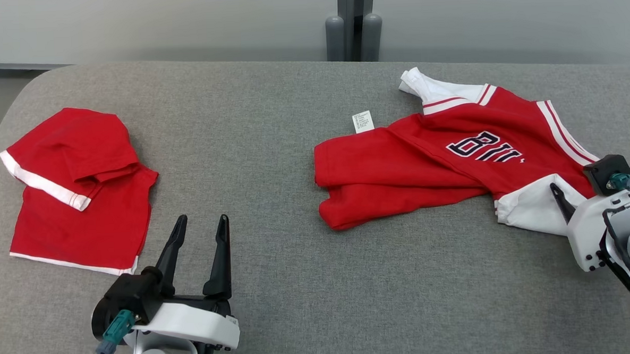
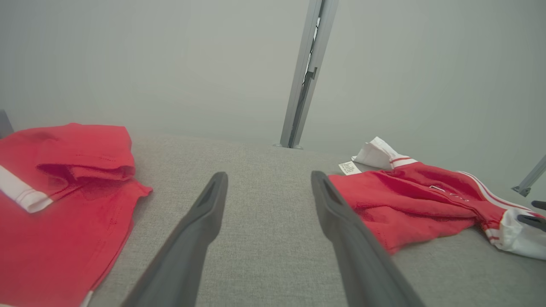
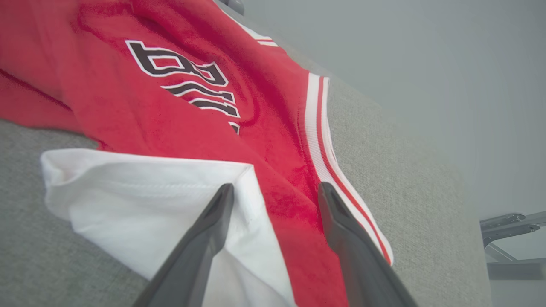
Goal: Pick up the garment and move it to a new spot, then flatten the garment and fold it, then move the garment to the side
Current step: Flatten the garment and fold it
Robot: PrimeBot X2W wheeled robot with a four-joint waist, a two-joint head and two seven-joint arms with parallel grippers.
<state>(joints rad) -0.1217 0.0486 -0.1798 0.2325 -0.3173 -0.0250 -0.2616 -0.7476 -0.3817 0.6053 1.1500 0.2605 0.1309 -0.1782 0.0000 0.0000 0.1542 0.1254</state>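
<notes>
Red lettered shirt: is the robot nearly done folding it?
Not nearly. Done: the shirt lies on the table, maybe at its new spot. In hand: nothing; the right gripper is open over its white sleeve, the left gripper open, touching nothing. Left: flattening the rumpled shirt, folding, moving aside.

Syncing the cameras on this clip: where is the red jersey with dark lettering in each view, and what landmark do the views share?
Head view: jersey right of centre, crumpled.
Left wrist view: jersey at the right, beyond the left gripper.
Right wrist view: jersey across the upper left, under the right gripper.
Shared landmark: its white sleeve, by the right gripper's fingers.
</notes>
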